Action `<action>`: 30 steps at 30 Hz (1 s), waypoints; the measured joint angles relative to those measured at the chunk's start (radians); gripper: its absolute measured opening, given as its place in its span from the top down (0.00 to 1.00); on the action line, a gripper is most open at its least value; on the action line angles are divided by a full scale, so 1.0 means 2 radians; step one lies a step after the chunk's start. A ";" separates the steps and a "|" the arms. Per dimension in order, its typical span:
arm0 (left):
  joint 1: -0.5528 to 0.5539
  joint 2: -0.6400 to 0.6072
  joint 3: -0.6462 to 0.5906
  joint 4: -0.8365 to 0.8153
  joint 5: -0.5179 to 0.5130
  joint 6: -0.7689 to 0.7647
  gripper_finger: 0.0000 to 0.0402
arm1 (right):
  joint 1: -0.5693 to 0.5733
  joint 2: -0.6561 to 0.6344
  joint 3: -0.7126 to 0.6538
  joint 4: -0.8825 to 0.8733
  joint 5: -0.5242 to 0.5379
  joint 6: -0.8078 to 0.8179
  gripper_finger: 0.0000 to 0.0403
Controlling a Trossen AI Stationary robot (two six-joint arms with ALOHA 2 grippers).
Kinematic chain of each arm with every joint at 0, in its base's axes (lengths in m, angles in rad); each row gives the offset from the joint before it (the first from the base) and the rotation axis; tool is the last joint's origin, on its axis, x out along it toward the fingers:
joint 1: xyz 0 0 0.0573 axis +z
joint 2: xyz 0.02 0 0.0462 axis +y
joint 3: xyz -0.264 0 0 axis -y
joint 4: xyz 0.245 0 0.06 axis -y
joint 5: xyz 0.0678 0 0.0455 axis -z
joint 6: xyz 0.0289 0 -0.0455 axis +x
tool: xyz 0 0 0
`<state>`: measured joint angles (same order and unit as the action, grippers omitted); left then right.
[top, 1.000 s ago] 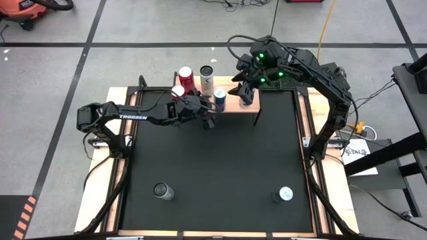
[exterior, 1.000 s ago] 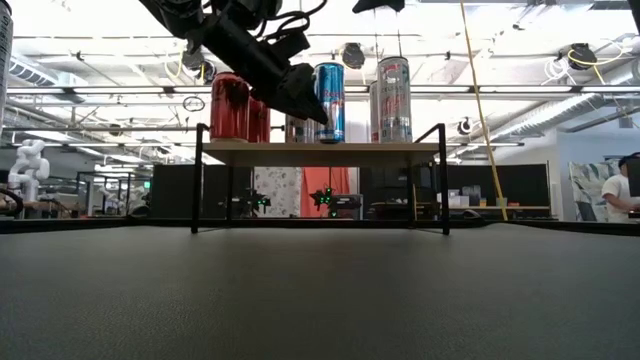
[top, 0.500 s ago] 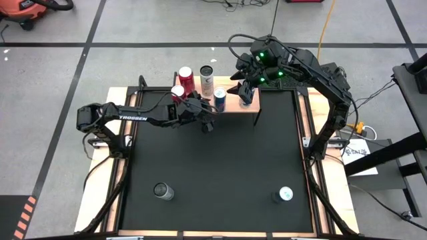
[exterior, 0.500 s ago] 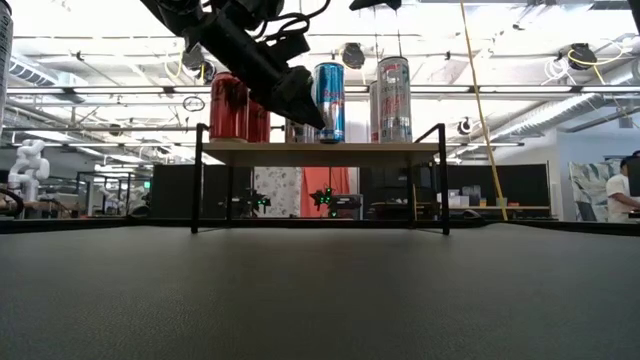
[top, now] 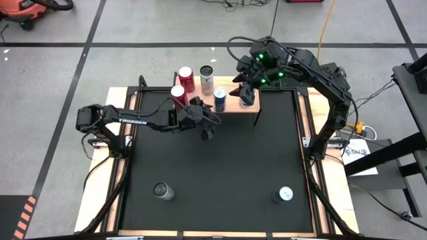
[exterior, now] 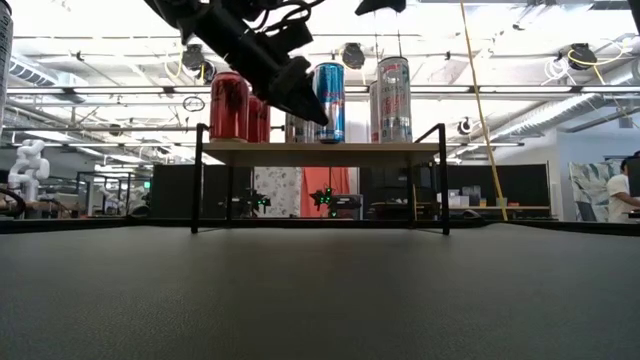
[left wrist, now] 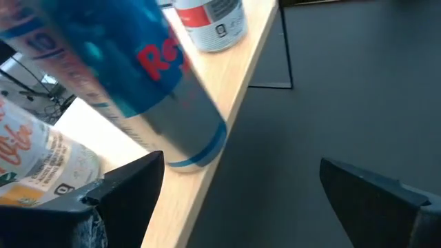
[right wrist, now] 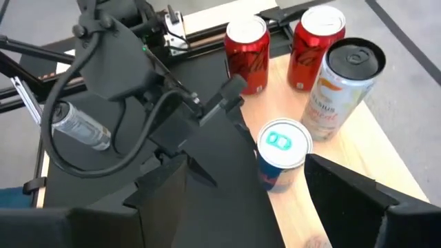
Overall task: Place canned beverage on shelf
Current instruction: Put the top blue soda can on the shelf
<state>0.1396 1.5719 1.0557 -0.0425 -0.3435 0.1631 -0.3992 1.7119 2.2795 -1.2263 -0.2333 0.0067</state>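
The left gripper [top: 207, 128] hangs spread and empty just near of the shelf [top: 230, 107]. The right gripper [top: 244, 93], also spread, hovers over the shelf's right end beside the blue can [top: 219, 99].

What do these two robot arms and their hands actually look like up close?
Both are dark, nearly black, jointed arms. The left arm carries white TROSSEN lettering along one link, and black cables loop beside its hand. The right arm shows small green lights near its wrist and looping black cables. Each hand ends in two flat, wedge-shaped dark fingers; the right hand looks the same.
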 joint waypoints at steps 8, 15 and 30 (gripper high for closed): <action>-0.033 -0.008 0.000 -0.010 -0.001 0.000 0.03 | 0.000 0.000 0.000 -0.016 0.000 0.018 0.32; -0.062 -0.075 0.000 -0.053 0.006 -0.052 0.03 | 0.000 0.000 0.000 -0.053 -0.002 0.036 0.32; -0.102 -0.168 0.000 -0.078 0.093 -0.066 0.03 | 0.000 0.000 0.000 -0.022 -0.002 0.082 0.32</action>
<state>-0.0635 1.2366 1.0557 -0.1984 -0.1570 0.0311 -0.3992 1.7119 2.2795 -1.2695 -0.2371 0.1715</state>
